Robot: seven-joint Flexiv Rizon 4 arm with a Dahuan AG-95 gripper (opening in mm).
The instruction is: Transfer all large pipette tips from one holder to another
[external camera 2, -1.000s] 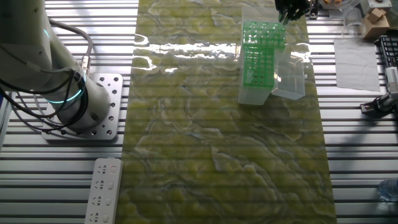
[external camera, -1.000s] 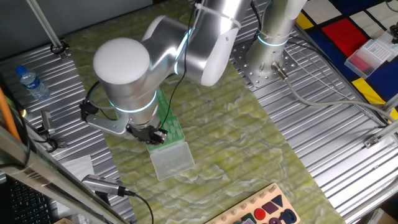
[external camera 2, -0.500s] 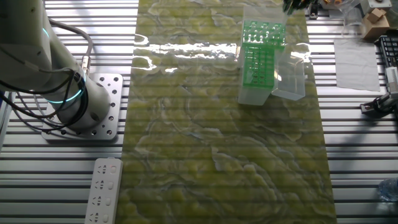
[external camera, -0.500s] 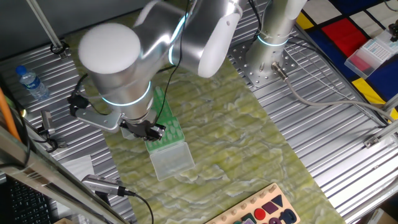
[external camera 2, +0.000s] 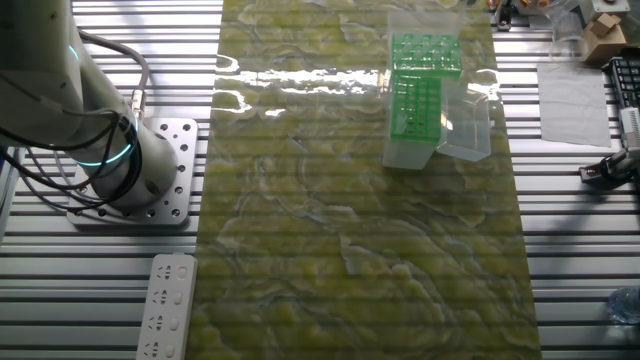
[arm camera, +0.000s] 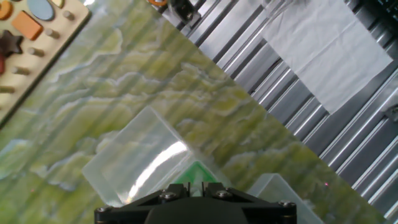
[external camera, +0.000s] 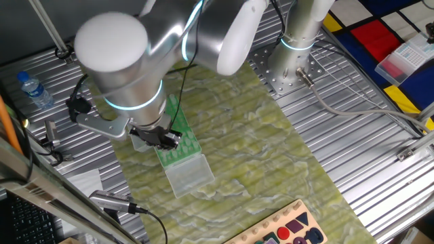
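Two green racks stand end to end on the mat, one [external camera 2: 426,52] behind the other [external camera 2: 414,100]; the one fixed view shows them as one green strip [external camera: 182,146]. The large pipette tips are too small to make out one by one. A clear lid [external camera 2: 466,128] lies beside the racks, and it also shows as the lid [external camera: 188,175] and the lid [arm camera: 134,163]. My gripper [external camera: 165,140] hovers above the racks, beyond the top edge of the other fixed view. In the hand view my gripper [arm camera: 203,185] has its jaws almost together, with green below. Nothing between them is visible.
A shape-sorting board [external camera: 291,230] lies at the mat's near end and is seen again as the board [arm camera: 28,31]. White paper [arm camera: 329,50] lies on the slatted table. A water bottle [external camera: 34,89] stands at the left, a power strip [external camera 2: 165,305] near the arm's base.
The arm has swung left and lifted over the last second. My gripper has risen above the racks and out of the top of the other fixed view.
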